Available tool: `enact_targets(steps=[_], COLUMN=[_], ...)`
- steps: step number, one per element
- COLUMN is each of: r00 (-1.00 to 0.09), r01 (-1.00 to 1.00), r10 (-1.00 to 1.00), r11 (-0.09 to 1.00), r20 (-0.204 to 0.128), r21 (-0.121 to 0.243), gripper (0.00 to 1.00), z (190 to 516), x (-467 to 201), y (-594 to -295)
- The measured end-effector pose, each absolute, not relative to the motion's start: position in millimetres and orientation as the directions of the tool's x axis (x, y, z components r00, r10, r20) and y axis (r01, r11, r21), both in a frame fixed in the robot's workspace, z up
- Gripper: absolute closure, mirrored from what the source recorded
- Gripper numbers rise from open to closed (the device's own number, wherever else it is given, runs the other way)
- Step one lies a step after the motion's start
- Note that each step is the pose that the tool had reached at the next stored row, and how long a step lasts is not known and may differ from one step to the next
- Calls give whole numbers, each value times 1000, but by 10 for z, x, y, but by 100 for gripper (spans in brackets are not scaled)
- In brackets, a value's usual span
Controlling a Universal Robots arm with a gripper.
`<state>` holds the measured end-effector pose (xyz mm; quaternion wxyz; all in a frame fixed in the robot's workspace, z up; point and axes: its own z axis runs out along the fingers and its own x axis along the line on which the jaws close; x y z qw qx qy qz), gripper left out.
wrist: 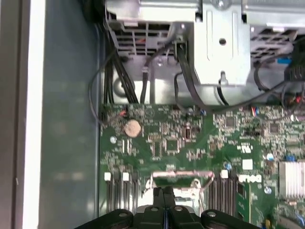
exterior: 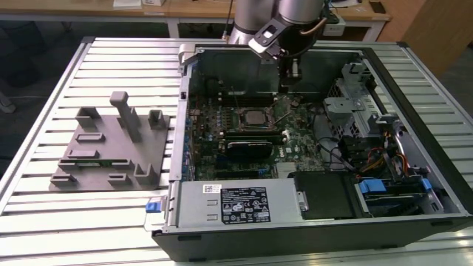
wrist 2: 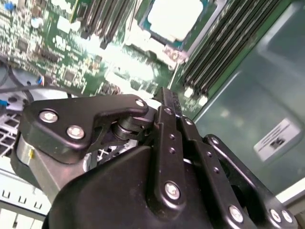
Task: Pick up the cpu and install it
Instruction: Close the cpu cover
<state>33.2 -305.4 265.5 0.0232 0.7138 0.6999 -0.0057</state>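
Note:
The cpu (exterior: 255,116) lies flat in the black socket frame in the middle of the green motherboard (exterior: 214,119), its silvery top facing up. In the second wrist view the cpu (wrist 2: 174,16) shows as a pale square beyond my fingertips. My gripper (exterior: 285,88) hangs a little above the board, just behind and to the exterior view's right of the socket. Its two black fingers (wrist: 158,198) are pressed together with nothing between them, and they cover part of the socket frame (wrist: 181,177). The gripper (wrist 2: 167,98) is shut and apart from the cpu.
The open computer case (exterior: 185,111) lies on a slatted metal table (exterior: 44,111). A grey plastic fixture (exterior: 111,149) with upright blocks stands to the exterior view's left. Inside the case are a power supply (exterior: 236,202), a drive cage (exterior: 355,105), cables (wrist: 143,62) and memory slots (wrist 2: 224,52).

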Motion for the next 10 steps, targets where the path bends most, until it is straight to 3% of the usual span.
enact_targets(steps=[10], r00=[20], r01=[1000], r10=[999], r11=[-19], r20=[-41], r21=[25], gripper=[89], z=[2646], x=[609], y=[-3045])
